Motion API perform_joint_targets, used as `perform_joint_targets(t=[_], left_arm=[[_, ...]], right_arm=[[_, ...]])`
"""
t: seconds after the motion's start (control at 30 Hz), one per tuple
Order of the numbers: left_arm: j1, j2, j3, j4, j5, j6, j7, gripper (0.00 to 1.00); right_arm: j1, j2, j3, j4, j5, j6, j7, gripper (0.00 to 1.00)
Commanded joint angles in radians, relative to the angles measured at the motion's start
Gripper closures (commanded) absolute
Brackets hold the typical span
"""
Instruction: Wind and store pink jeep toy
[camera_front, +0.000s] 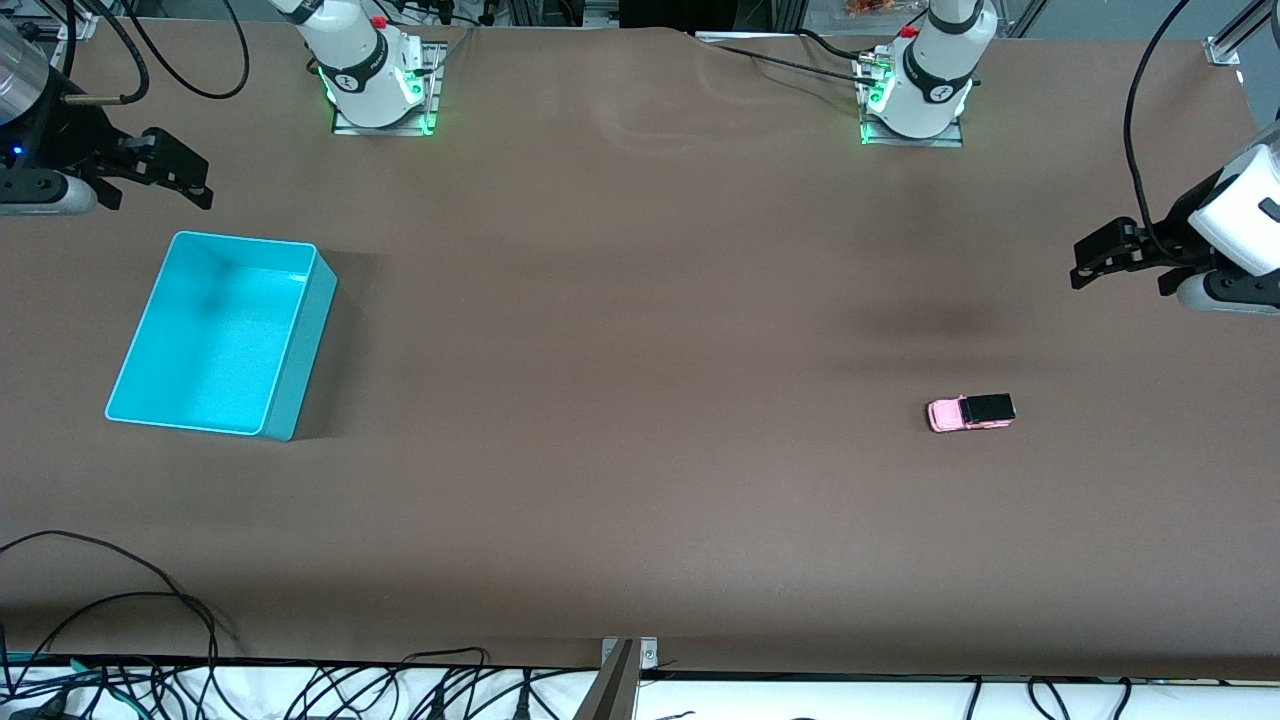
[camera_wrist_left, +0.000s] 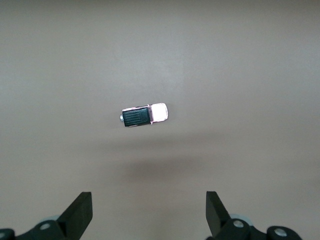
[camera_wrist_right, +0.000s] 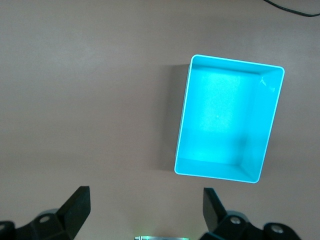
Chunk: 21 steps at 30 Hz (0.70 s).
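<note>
Pink jeep toy: one is seen, standing alone on its wheels on the table. In the front view it is at about 4 o'clock from the table's middle, toward the left arm's end.

One big brown table is seen. Most of its top is bare, so lots of room is left in the middle. Its edge at 6 o'clock is lined with many black cables.

One turquoise bin is seen at about 9 o'clock, toward the right arm's end. Nothing is seen inside it. It is well apart from the jeep and from every table edge.

Two white arm bases are seen, one at 11 o'clock and one at 1 o'clock.

Two grippers are seen. The right gripper is held up at 10 o'clock, over the table near the bin, and its fingers are spread wide with nothing between them. In the right wrist view, the bin is seen past the spread right gripper.

The left gripper is held up at 3 o'clock, over the table's end. Its fingers are spread wide too, and nothing is held. In the left wrist view, the jeep is seen past the spread left gripper, with bare table all around it.
</note>
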Motion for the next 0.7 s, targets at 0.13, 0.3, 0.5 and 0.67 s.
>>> perform_joint_targets(t=[0.13, 0.3, 0.5, 0.67], left_arm=[[-0.015, 0.004, 0.010, 0.019, 0.024, -0.019, 0.017, 0.00], [-0.015, 0.006, 0.010, 0.017, 0.023, -0.019, 0.020, 0.00], [-0.021, 0.030, 0.009, 0.008, 0.023, -0.064, 0.021, 0.00], [-0.024, 0.049, 0.009, 0.007, 0.023, -0.065, 0.018, 0.00]], right_arm=[[-0.005, -0.007, 0.004, 0.005, 0.004, 0.001, -0.002, 0.00], [-0.005, -0.004, 0.002, 0.005, 0.004, 0.001, -0.002, 0.00], [-0.005, -0.004, 0.004, 0.005, 0.004, 0.001, -0.002, 0.00], [-0.005, -0.004, 0.002, 0.005, 0.004, 0.001, -0.002, 0.00]])
